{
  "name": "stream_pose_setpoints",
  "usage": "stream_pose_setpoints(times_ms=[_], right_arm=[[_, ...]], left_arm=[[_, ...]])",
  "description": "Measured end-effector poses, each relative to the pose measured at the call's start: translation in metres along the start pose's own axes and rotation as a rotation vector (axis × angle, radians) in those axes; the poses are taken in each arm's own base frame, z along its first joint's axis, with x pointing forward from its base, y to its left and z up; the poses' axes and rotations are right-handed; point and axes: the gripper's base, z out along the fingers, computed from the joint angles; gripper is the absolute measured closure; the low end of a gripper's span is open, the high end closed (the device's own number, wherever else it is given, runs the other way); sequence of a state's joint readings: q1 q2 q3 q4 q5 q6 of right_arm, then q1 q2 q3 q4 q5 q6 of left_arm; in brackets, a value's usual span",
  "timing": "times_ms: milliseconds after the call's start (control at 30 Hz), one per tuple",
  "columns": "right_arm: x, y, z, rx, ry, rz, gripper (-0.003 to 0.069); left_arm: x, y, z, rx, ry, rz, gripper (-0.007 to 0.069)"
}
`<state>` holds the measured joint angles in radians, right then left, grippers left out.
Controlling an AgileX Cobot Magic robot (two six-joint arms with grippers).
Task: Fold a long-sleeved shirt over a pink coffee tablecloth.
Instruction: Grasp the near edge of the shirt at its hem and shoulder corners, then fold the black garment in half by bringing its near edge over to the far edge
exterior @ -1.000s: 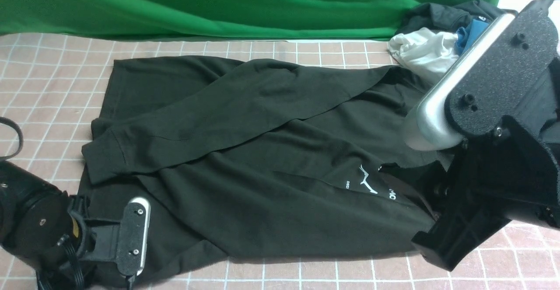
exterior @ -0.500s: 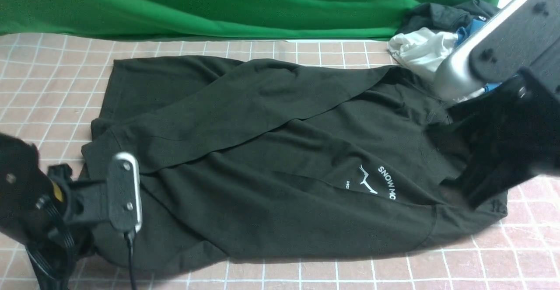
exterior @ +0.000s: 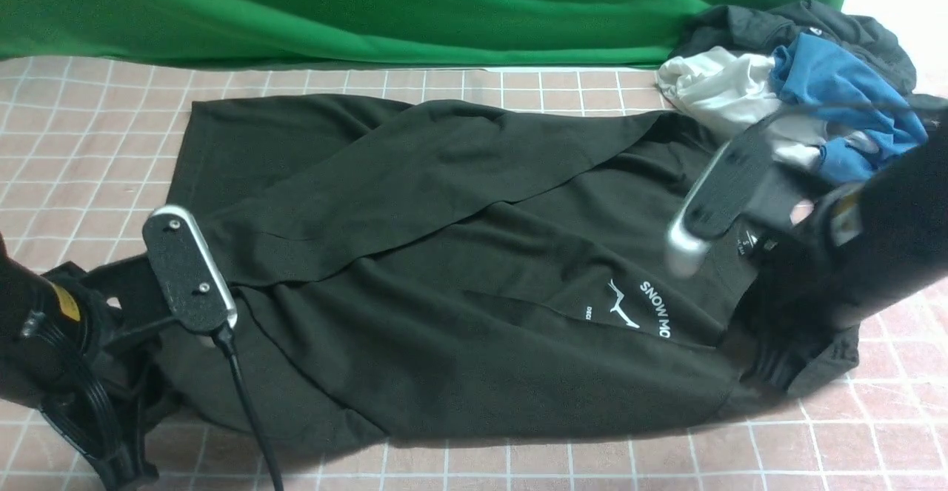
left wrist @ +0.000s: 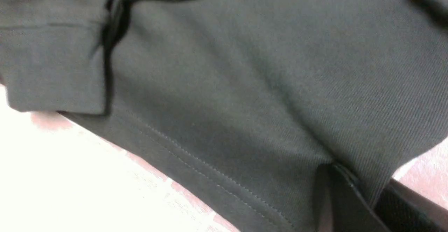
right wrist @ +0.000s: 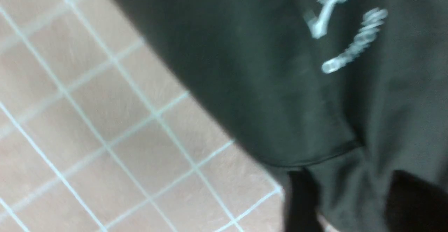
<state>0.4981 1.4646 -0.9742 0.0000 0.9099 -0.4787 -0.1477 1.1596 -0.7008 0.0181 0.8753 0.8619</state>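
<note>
The black long-sleeved shirt (exterior: 444,254) lies spread on the pink coffee tablecloth (exterior: 74,128), one sleeve (exterior: 415,172) folded across its body and the white print (exterior: 644,306) facing up. At the shirt's near left corner, my left gripper (left wrist: 367,197) is shut on the hem, the cloth pinched between its jaws; in the front view the wrist hides those jaws. My right gripper (right wrist: 357,204) is low at the near right shoulder corner (exterior: 778,372). Its dark fingers (right wrist: 302,200) stand apart with shirt cloth lying between them.
A pile of other garments sits at the back right: white (exterior: 718,87), blue (exterior: 837,84) and dark grey (exterior: 755,24). A green cloth (exterior: 370,2) hangs along the back. A black cable (exterior: 248,409) trails from the left wrist over the shirt's near edge.
The right arm dropped from high near the camera to the shirt's near right corner, uncovering the garment pile. The left gripper closed on the hem and its wrist moved up and back.
</note>
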Motion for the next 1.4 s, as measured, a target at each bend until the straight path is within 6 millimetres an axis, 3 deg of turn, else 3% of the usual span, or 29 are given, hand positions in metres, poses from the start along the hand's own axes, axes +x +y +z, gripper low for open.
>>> stream_pose_setpoints(times_ms=[133,233,533,767,833,867,933,1033,1200,1400], right_arm=[[0.015,0.002,0.046,0.003,0.105,-0.089,0.02],[0.024,0.006,0.062,0.01,0.097,-0.13,0.0191],[0.031,0.009,0.084,0.047,0.049,-0.215,0.0193],[0.029,0.008,0.09,0.051,0.056,-0.221,0.0352],[0.029,0.008,0.089,0.052,0.056,-0.211,0.0391],[0.028,0.007,0.088,0.055,0.061,-0.203,0.0456],[0.027,0.005,0.085,0.058,0.076,-0.192,0.0509],[0.025,0.002,0.065,0.079,0.086,-0.125,0.0611],[0.036,0.007,0.029,0.069,0.114,-0.002,0.0629],[0.067,0.037,0.007,-0.123,0.245,0.171,0.0631]], left_arm=[[-0.001,0.0,-0.01,-0.046,-0.058,-0.021,0.0595],[-0.001,0.0,-0.016,-0.085,-0.093,-0.048,0.0595],[-0.001,0.0,-0.02,-0.104,-0.112,-0.07,0.0595],[0.0,-0.002,-0.02,-0.083,-0.095,-0.087,0.0595],[0.001,-0.002,-0.02,-0.081,-0.094,-0.096,0.0595],[0.002,-0.004,-0.022,-0.082,-0.095,-0.098,0.0595],[0.003,-0.005,-0.026,-0.091,-0.103,-0.099,0.0595],[0.007,-0.009,-0.037,-0.116,-0.126,-0.1,0.0595],[0.016,-0.021,-0.052,-0.116,-0.132,-0.145,0.0595],[0.038,-0.045,-0.067,-0.015,-0.028,-0.209,0.0595]])
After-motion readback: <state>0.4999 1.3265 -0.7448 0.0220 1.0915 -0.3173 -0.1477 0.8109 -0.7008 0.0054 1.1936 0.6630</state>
